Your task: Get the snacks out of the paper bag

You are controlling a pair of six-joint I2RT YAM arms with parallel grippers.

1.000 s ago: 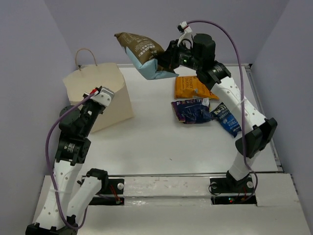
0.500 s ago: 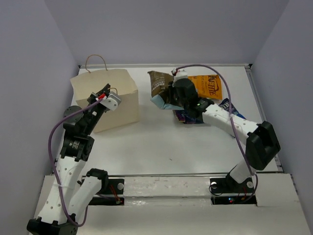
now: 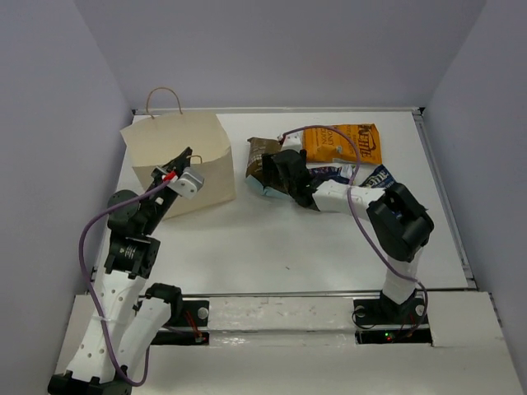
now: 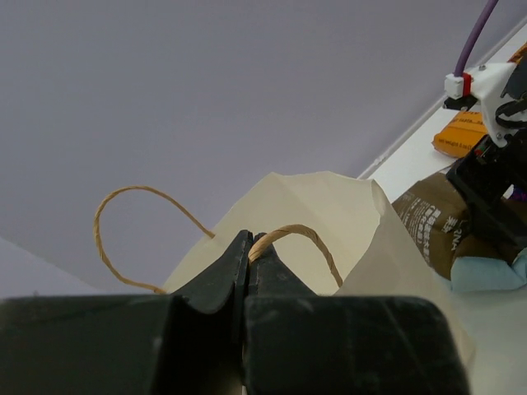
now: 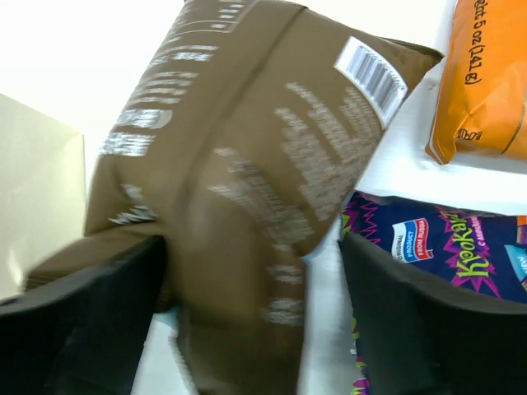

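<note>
The cream paper bag (image 3: pixel 177 160) stands upright at the back left. My left gripper (image 3: pixel 189 155) is shut on one of its brown loop handles (image 4: pixel 298 234), and the closed tips (image 4: pixel 251 239) pinch the cord. The brown snack packet (image 3: pixel 262 156) lies on the table just right of the bag, its light teal end showing. My right gripper (image 5: pixel 254 247) stands open, low over the table, with the brown packet (image 5: pixel 263 164) loose between its wide-spread fingers. The orange chip bag (image 3: pixel 342 144), a purple packet (image 5: pixel 436 247) and a dark blue bag (image 3: pixel 380 177) lie close behind the right arm.
The table's back wall and right rail (image 3: pixel 436 173) run close behind and beside the pile of snacks. The bag's second handle (image 3: pixel 163 97) sticks up at its far side. The right arm's purple cable (image 3: pixel 329 136) loops over the orange bag.
The right arm came down from high above the table with the brown and teal packet, set it beside the bag and opened its jaws. The bag still stands upright.
</note>
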